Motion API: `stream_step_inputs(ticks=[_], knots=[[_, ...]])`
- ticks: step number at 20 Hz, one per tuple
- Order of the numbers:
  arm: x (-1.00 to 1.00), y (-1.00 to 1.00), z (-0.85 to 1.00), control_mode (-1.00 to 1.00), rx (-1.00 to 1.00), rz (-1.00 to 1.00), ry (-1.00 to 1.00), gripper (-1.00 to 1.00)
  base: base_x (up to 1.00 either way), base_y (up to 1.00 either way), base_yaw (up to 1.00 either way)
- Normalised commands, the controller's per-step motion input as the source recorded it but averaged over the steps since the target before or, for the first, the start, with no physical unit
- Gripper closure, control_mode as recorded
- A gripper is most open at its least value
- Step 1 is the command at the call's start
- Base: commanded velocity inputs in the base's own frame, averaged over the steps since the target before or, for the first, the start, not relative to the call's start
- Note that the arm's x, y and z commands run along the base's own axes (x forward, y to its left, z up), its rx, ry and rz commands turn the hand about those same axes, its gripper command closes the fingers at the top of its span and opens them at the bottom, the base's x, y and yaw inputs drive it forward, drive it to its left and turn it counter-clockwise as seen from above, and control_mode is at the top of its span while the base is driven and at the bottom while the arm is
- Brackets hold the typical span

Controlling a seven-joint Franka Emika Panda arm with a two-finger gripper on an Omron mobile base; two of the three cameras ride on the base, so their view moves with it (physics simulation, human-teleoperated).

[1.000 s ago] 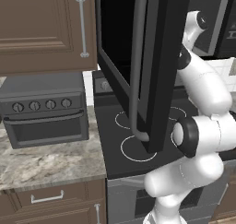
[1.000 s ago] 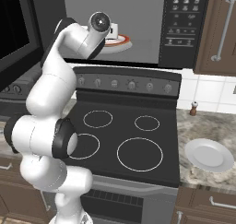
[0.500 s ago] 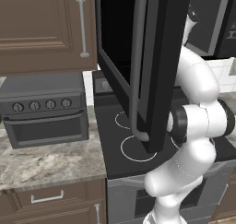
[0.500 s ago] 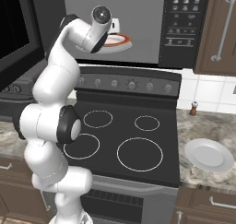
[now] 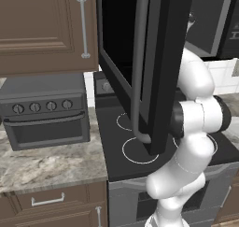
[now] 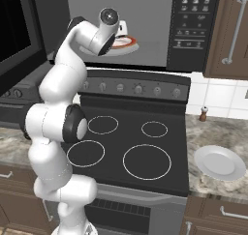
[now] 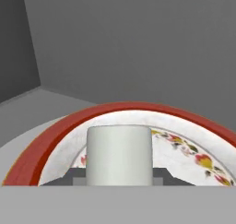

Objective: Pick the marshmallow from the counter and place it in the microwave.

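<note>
Marshmallow hides gripper fingertips; grip unclear.

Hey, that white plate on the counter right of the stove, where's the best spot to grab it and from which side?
Probably the raised rim of the white plate, at the edge nearest the stovetop, coming from above. It lies flat on the counter, so only the thin rim offers anything for two fingers to pinch; its broad centre gives no purchase.
</note>
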Motion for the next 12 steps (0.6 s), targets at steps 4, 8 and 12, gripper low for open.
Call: stream_step_inputs(ticks=[4, 8, 12], knots=[[0.14, 0.00, -0.35, -1.00, -0.03, 0.04, 0.03, 1.00, 0.00, 0.00, 0.00], [0.13, 0.00, -0.25, -1.00, 0.00, 0.03, 0.01, 1.00, 0.00, 0.00, 0.00], [0.10, 0.00, -0.11, -1.00, 0.00, 0.02, 0.01, 1.00, 0.00, 0.00, 0.00]])
